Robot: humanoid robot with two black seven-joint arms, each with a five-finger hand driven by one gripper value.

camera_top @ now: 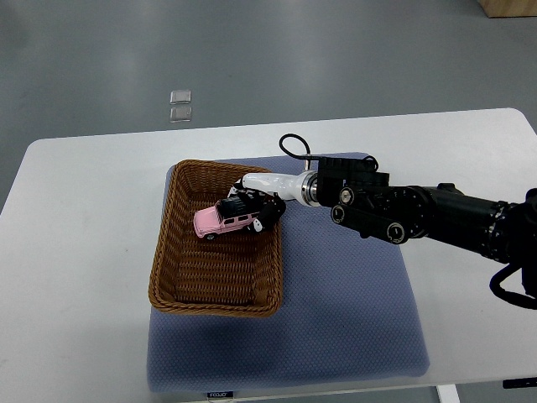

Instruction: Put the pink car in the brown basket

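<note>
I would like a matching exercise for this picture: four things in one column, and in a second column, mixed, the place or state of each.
Things:
1. pink car
2. basket
3. blue mat
4. right robot hand

Places or states:
A. lies on the white table, under the basket
B. reaches over the basket's right rim
C. inside the basket, held
D. stands on the mat's left part

Pairs: 1-C, 2-D, 3-A, 4-B

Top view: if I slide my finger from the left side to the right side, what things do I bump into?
White table → brown basket → pink car → right hand holding the car → black arm going off the right edge.
</note>
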